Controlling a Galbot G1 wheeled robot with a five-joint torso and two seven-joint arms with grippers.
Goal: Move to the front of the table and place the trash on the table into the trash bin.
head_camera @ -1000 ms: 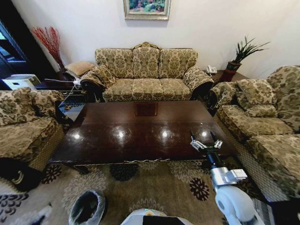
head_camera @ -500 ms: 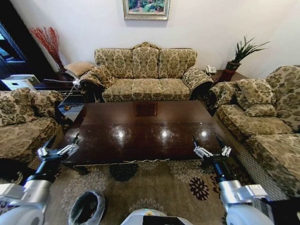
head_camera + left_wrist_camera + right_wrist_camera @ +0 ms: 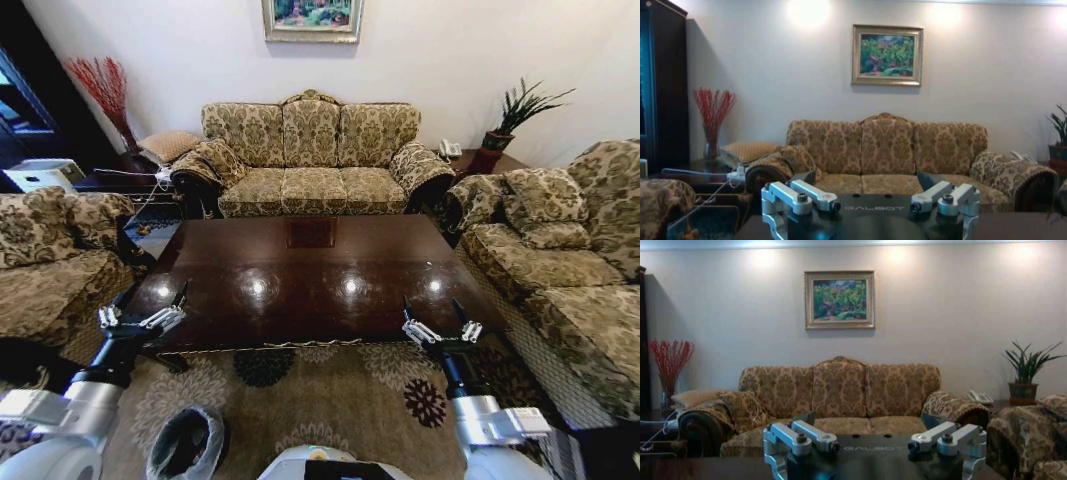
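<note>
Both grippers spread wide, holding nothing: left gripper [image 3: 142,305] at table [image 3: 300,270] near-left corner, right gripper [image 3: 441,318] at near-right edge; trash bin [image 3: 186,444] on carpet below left arm

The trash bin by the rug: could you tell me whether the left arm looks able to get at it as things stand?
Probably yes: the left pincer, open, hovers at the table's near left corner, and the trash bin sits just below it with nothing between.

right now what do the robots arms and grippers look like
Both arms are silver-grey with white rounded shells and black wrists. The left gripper and right gripper match: silver metal linkages with dark bolts, black jaws, and a glossy black palm plate lettered GALBOT.
</note>
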